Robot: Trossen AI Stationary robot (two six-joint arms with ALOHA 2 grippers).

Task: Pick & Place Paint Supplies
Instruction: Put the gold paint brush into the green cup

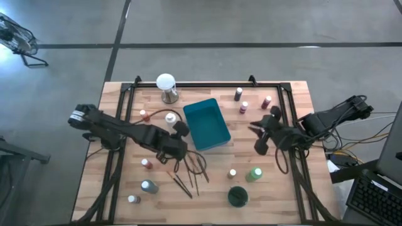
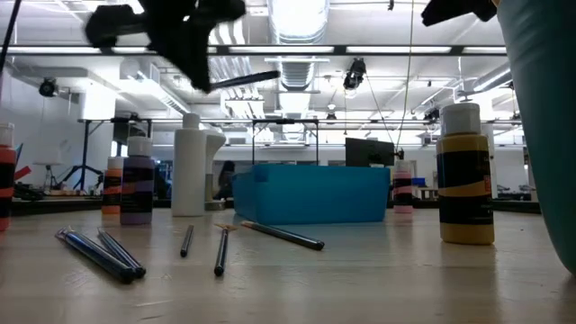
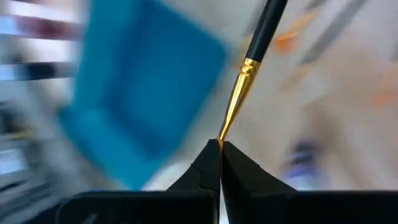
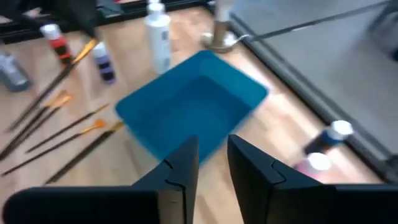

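The left gripper (image 3: 220,146) is pinching a thin brush with a black handle and gold metal ferrule (image 3: 247,74) between its two dark fingertips, which are pressed together on the brush's tip end, so the brush is sticking out forward from the jaws. In the high view this left gripper (image 1: 178,145) is hanging over the wooden slatted table (image 1: 289,194) just beside the near-left corner of the teal rectangular plastic tray (image 1: 206,123), and in the low view the brush is showing raised clear of the tabletop. The right gripper (image 4: 213,158) is standing with its fingers apart and nothing between them, facing the teal tray from the tray's right side; from above it (image 1: 259,130) is sitting well apart from the left one. Several more thin dark-handled brushes (image 1: 191,172) with orange bristles are lying loose on the wood just in front of the tray. Small white-capped paint bottles are standing scattered around the table, among them a dark one (image 1: 238,94) behind the tray and a larger green one (image 1: 254,174) on the near right. A white globe on a metal base (image 1: 166,86) is standing at the far edge.
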